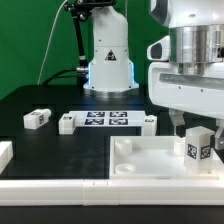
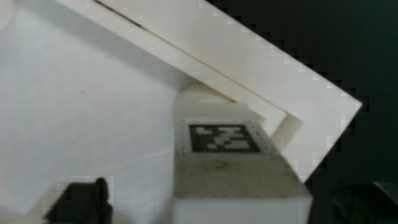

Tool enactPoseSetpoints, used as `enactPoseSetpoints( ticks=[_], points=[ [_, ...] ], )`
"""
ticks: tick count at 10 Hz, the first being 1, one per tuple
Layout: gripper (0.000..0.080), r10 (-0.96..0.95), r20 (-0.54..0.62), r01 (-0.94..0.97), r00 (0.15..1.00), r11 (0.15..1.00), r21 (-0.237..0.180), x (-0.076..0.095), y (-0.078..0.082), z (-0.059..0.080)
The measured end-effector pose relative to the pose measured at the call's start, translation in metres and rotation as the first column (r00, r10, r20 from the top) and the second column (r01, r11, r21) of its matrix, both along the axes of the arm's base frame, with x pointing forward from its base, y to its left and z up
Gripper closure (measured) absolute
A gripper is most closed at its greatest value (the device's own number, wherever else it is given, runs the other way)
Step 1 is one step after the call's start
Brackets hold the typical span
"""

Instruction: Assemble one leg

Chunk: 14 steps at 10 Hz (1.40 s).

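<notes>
On the black table [image 1: 40, 98], nearest the camera, sits the big white panel [image 1: 150, 160], the landmark for everything else. It lies flat w/ a round socket [image 1: 125, 168] open at its corner toward the exterior view's left, prob. where a leg seats. The raised rim along its far edge limits sideways sliding, so I judge approach must come from above.

Over the panel's side toward the exterior view's right hangs the gripper [image 1: 196, 128], open around the upright leg [image 1: 197, 146], tag facing the camera, lower end on the panel surface. Fingers [image 1: 180, 128] are open beside its flanks, so the gripper isn't clamped on the leg, which stands vertical by itself for insertion. Wrist view shows the leg [image 2: 228, 150] close against the panel's raised corner edge [image 2: 267, 75], little room on that side, plenty of bare panel on the other.

Behind the panel, the marker board [image 1: 108, 119] lies flat. Beside it, toward the exterior view's left, a spare leg [image 1: 36, 118] rests well apart from the panel, w/ open table around it, easy to reach later.
</notes>
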State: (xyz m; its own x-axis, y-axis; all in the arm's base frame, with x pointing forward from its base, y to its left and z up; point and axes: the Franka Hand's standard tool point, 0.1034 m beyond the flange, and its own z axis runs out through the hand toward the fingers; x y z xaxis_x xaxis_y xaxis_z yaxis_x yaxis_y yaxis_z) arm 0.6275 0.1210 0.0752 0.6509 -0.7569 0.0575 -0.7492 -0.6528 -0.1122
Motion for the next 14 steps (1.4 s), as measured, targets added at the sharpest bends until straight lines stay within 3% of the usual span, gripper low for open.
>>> enactPoseSetpoints(
  ticks=[2, 5, 6, 9, 12, 13, 14],
  points=[
    [0.0151, 0.284, 0.004, -0.283, 0.959, 0.958, -0.036, -0.0001, 0.0008, 0.0],
    [0.015, 0.579, 0.0, -0.577, 0.815, 0.813, -0.08, 0.0012, 0.0005, 0.0006],
    [0.015, 0.695, -0.006, -0.691, 0.719, 0.715, -0.103, 0.0025, -0.0012, 0.0011],
    [0.015, 0.841, -0.036, -0.836, 0.541, 0.531, -0.14, 0.0029, -0.0019, 0.0011],
    [0.015, 0.86, -0.049, -0.856, 0.507, 0.496, -0.148, 0.0029, -0.0028, 0.0011],
    [0.0264, 0.86, -0.049, -0.855, 0.508, 0.496, -0.148, 0.0029, -0.0028, 0.0011],
    [0.0264, 0.855, -0.047, -0.85, 0.517, 0.506, -0.147, 0.0029, -0.0027, 0.0011]
  ],
)
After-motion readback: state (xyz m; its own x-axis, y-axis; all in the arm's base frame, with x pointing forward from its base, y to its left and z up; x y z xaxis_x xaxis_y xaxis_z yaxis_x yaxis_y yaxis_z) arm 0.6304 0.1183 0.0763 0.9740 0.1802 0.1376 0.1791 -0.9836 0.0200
